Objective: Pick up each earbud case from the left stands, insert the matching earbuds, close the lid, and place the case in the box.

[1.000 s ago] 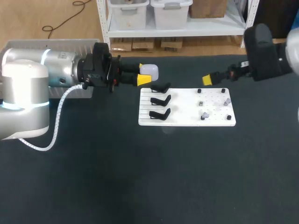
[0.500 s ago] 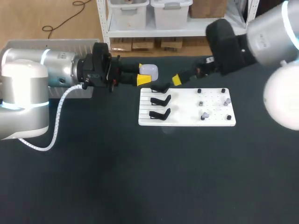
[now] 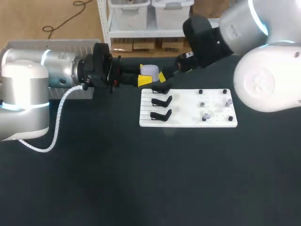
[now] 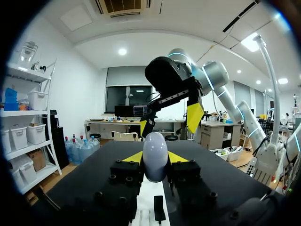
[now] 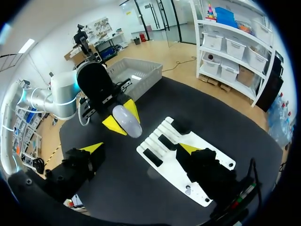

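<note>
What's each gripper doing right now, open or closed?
Left gripper: closed on the case.
Right gripper: open, holding nothing.

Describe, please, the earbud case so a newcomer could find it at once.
Start at the white board mid-table; at its far left corner is the left end effector. Its yellow tips grip the earbud case, a smooth white egg, unlike the black stands.

Dark matte tabletop (image 3: 141, 179), evenly lit, spans most of head view.
</note>
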`<state>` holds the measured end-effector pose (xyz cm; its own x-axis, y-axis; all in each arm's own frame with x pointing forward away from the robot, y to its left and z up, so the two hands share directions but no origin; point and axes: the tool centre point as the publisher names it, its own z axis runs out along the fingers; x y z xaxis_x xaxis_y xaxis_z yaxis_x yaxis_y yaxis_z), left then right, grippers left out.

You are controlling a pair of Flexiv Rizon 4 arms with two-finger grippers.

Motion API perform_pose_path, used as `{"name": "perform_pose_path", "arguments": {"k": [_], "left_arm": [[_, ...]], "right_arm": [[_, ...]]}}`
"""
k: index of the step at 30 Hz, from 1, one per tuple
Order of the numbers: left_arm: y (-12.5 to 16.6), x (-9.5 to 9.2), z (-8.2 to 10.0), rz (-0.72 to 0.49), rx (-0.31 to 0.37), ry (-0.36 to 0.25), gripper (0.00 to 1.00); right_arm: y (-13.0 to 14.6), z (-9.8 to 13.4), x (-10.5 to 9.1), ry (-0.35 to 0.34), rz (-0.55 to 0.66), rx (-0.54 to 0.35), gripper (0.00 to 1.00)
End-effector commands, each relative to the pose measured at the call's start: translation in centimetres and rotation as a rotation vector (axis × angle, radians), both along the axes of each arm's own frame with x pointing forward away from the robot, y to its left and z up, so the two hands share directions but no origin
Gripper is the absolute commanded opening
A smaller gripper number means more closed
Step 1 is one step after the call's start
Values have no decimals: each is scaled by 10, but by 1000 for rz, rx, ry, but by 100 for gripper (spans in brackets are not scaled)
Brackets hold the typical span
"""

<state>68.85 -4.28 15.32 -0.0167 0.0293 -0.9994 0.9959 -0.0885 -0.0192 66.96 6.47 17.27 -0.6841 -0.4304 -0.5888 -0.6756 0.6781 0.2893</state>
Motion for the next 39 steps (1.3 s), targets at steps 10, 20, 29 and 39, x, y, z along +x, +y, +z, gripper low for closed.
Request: {"name": "perform_pose_path", "arguments": {"k": [10, 20, 29, 39], "left_arm": [[0, 0, -1, 2, -2, -2, 0], [0, 0, -1, 2, -2, -2, 0], [0, 0, -1, 2, -2, -2, 0], [0, 0, -1, 2, -2, -2, 0]], "right_arm": [[18, -8, 12, 9, 9, -18, 100], [20, -14, 20, 17, 4, -22, 100], [17, -13, 27, 10, -22, -24, 100], [5, 4, 36, -53, -91, -3, 100]]}}
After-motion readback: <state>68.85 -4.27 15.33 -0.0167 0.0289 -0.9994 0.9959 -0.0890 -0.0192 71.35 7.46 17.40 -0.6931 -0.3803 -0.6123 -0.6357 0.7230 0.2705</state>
